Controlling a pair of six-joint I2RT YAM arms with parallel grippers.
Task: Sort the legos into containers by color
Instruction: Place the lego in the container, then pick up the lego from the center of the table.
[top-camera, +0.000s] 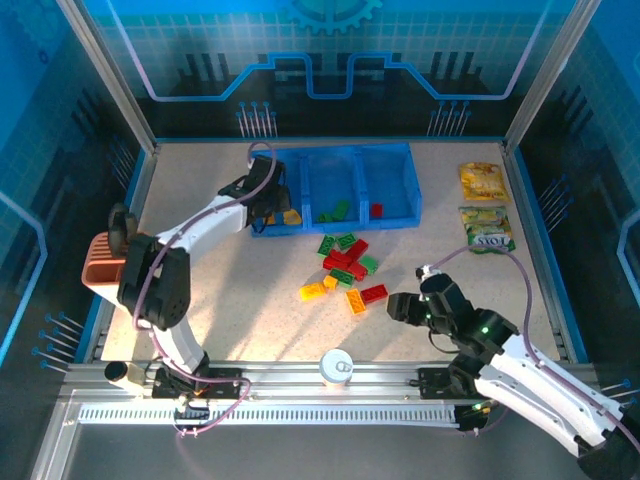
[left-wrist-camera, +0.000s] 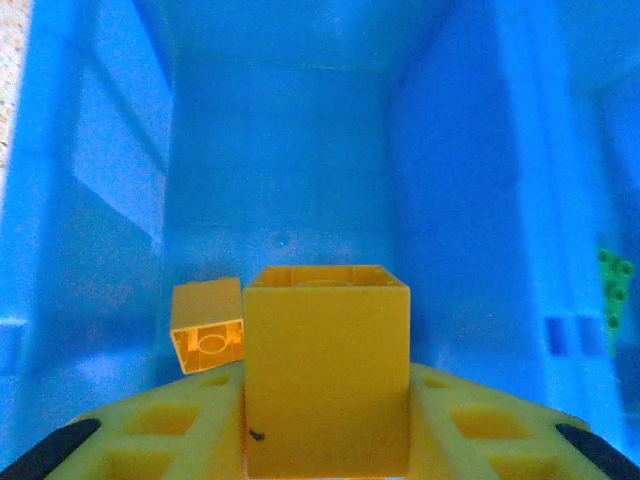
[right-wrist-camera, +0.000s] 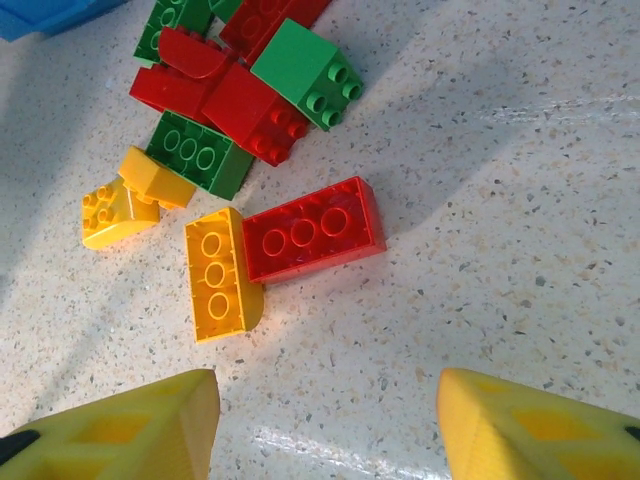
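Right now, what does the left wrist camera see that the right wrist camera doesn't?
Left wrist camera: the inside of a blue tray compartment, where the left pincer grips a yellow brick, and a second yellow brick lies inside. Right wrist camera: the open right pincer above the speckled table, with a red brick, a green brick and a long yellow brick lying loose. Both: a yellow pincer, yellow bricks and some of the blue tray.

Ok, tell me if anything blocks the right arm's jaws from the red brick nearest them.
Nothing visible does. Only bare table lies between the open right jaws and that red brick; a yellow brick sits at one end of it, off the path.
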